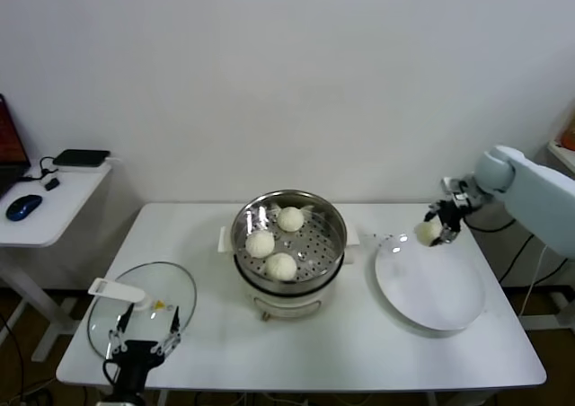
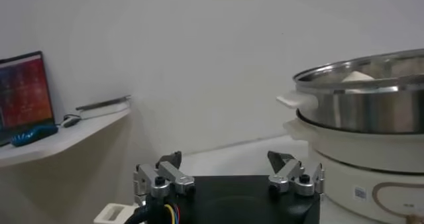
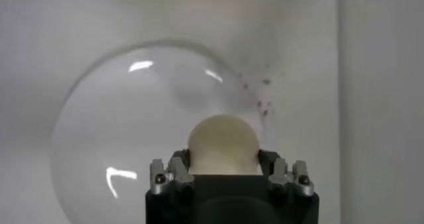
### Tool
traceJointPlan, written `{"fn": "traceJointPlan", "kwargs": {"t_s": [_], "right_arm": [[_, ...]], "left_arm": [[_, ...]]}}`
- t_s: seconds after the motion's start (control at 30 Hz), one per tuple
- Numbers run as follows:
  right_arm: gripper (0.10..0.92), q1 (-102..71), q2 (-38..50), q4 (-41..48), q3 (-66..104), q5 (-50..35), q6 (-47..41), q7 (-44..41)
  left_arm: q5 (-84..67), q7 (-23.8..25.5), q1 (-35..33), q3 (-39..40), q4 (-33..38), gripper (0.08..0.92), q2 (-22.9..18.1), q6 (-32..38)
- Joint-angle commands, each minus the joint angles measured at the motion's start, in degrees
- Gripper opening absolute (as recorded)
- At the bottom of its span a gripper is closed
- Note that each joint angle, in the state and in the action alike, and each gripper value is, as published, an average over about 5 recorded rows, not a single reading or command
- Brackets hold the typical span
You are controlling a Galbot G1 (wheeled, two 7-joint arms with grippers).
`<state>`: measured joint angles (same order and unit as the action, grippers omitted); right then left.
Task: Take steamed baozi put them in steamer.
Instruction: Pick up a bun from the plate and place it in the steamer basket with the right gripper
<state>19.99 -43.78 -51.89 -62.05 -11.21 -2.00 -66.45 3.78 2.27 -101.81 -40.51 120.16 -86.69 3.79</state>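
Three buns sit in the shiny round steel steamer (image 1: 289, 235); my right gripper (image 1: 437, 225) pinches the last smooth off-white baozi (image 1: 429, 231) above the flat white plate (image 1: 431, 289) near the table's right edge; my left gripper (image 1: 144, 334), fingers spread, waits at the front-left corner.

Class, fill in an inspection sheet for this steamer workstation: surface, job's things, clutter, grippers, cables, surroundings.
Surface: white table, bare at the front.
Job's things: three baozi in the steamer; fourth baozi held over the far edge of the white plate, which is bare.
Clutter: glass lid with white handle at the table's left front.
Grippers: right gripper shut on the fourth baozi; left gripper open, parked above the lid's near edge.
Cables: dark cables hang beside the table's right end.
Surroundings: white wall; side desk to the left with a blue mouse and a dark flat device.
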Motion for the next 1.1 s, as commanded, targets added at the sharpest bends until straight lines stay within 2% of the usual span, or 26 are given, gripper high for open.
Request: {"fn": "traceJointPlan", "kwargs": {"t_s": [0.03, 0.23, 0.47, 0.8, 1.1], "right_arm": [[0.67, 23.71, -6.18, -7.37, -22.04, -27.15, -8.79, 0.71], [0.67, 26.6, -13.08, -8.21, -24.88, -34.52, -10.59, 1.62], [0.673, 26.01, -19.76, -8.76, -25.55, -37.98, -12.4, 2.64], [0.67, 20.32, -24.68, -9.67, -24.89, -37.45, -13.81, 4.52], [0.679, 15.42, -23.34, -9.73, -24.75, -33.22, -13.84, 5.14]], "left_arm": [[0.81, -0.26, 0.02, 0.0, 0.67, 0.823, 0.14, -0.36], [1.43, -0.44, -0.49, 0.09, 1.27, 0.823, 0.25, -0.32], [1.5, -0.5, -0.81, 0.0, 1.81, 0.823, 0.34, -0.31], [1.31, -0.62, -1.39, -0.41, 2.01, 0.823, 0.55, -0.13], [1.08, -0.74, -1.88, -0.78, 1.84, 0.823, 0.61, 0.11]]}}
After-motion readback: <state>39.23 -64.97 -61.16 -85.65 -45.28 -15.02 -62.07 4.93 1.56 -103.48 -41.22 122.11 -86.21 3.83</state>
